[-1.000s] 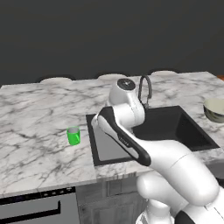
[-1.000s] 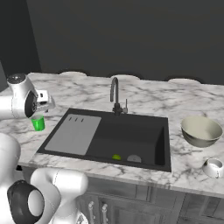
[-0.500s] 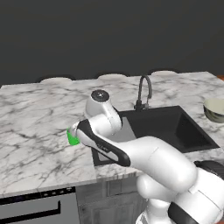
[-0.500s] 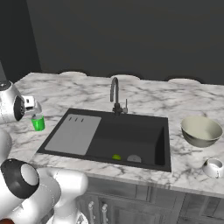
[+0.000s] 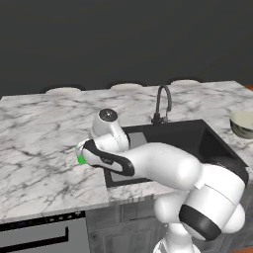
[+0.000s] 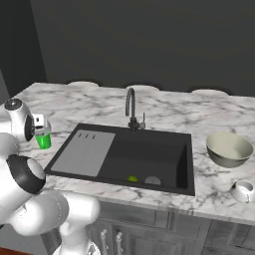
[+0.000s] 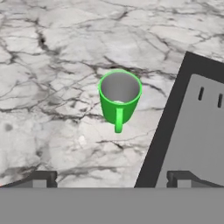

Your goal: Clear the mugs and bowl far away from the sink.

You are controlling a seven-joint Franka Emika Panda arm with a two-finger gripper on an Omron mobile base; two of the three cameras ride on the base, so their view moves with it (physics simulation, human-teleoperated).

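The green mug (image 7: pixel 119 98) stands upright on the marble counter just left of the sink (image 6: pixel 144 157), its handle turned toward the hand. My gripper (image 7: pixel 111 180) hangs above it, open, with nothing between the fingertips (image 7: pixel 39 179). In the right base view the gripper (image 6: pixel 41 130) sits right over the green mug (image 6: pixel 43 141). In the left base view my arm hides most of the green mug (image 5: pixel 80 159). The bowl (image 6: pixel 228 148) rests on the counter right of the sink, and the whitish mug (image 6: pixel 243 190) stands in front of it near the counter's front edge.
The grey drainboard (image 6: pixel 84 152) fills the sink's left part, close to the green mug. The dark faucet (image 6: pixel 131 107) rises behind the basin. Two small things, one yellowish-green (image 6: pixel 132 179) and one grey (image 6: pixel 152 181), lie in the basin. Marble counter (image 5: pixel 39 148) stretches to the left.
My arm has moved a little left to the green mug, and the hand now hangs over it. The mugs and bowl have not moved.
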